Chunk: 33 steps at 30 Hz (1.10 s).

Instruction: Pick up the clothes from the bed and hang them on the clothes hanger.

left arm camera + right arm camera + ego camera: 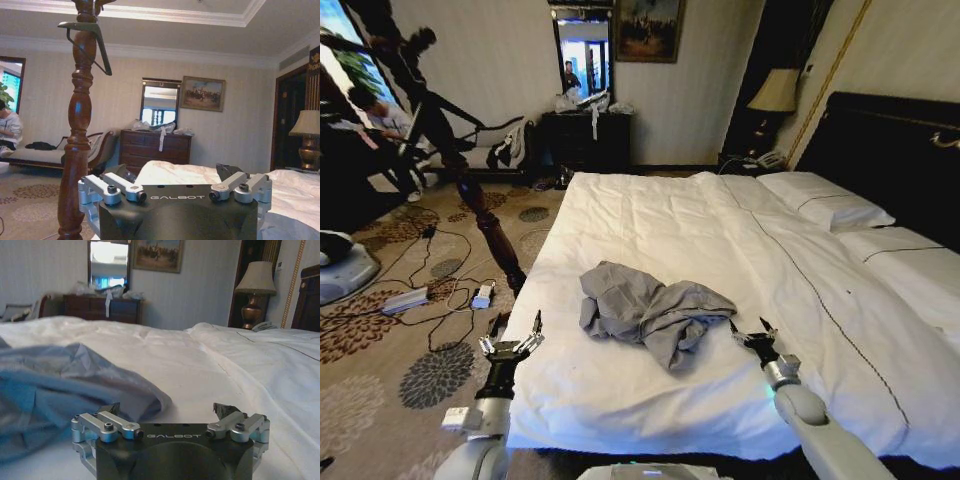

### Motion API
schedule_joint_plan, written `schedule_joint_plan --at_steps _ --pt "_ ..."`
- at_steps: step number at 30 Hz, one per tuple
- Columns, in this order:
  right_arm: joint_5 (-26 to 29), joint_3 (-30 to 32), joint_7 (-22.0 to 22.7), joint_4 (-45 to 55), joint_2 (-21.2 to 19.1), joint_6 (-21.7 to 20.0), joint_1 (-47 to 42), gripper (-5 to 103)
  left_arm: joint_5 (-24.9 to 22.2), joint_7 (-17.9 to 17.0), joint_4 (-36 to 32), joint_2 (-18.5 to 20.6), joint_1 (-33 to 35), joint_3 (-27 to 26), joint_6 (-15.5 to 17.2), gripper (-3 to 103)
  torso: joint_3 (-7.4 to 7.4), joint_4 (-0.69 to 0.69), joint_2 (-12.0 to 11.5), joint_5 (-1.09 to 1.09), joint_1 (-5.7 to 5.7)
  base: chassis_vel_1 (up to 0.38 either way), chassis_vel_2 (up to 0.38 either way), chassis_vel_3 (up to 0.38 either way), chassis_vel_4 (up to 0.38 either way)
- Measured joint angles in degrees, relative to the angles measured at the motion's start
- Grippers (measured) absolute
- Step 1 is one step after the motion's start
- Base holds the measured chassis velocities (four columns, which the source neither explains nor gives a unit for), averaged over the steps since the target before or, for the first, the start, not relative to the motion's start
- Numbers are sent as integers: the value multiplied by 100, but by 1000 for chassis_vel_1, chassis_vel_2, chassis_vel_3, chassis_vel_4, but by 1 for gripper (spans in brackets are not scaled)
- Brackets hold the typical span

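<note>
The clothes (pixel 650 308), a grey-blue shirt, lie crumpled on the near middle of the bed (pixel 650 215), whose linen is white. My right gripper (pixel 749 325) hovers open just above the sheet, a short way right of the shirt. In the right wrist view this gripper (pixel 166 409) is open and empty, with the clothes (pixel 65 385) close in front and to one side. My left gripper (pixel 518 325) stands open beside the bed's left edge, over the carpet. The clothes hanger (pixel 485 215), a dark turned-wood stand, rises just beyond it. In the left wrist view the left gripper (pixel 174 172) is empty, with the clothes hanger (pixel 75 150) close by.
Cables and a power strip (pixel 405 300) lie on the patterned carpet left of the bed. White pillows (pixel 825 200) rest against the black headboard (pixel 890 150). A lamp (pixel 775 92) stands at the far right, and a dark dresser (pixel 585 140) at the back wall.
</note>
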Motion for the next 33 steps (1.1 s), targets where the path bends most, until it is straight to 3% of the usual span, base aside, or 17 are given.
schedule_joint_plan --at_steps 6,10,29,31,33 --pt "191 -101 -100 -148 56 58 242 97 93 -7 10 -38 12 4 -17 100 0 0 0 0 0 0 0 0 0" --pt "78 -218 -100 -309 112 59 462 84 129 -10 14 -52 24 0 -24 100 0 0 0 0 0 0 0 0 0" --pt "-362 -337 -118 -516 51 55 766 78 286 -18 147 -109 -11 69 -59 100 0 0 0 0 0 0 0 0 0" --pt "-364 -344 -120 -518 37 51 784 75 291 -18 150 -110 -11 74 -59 100 0 0 0 0 0 0 0 0 0" --pt "-365 -355 -123 -532 2 45 812 64 292 -18 161 -113 -15 80 -59 100 0 1 0 0 0 0 0 0 0"
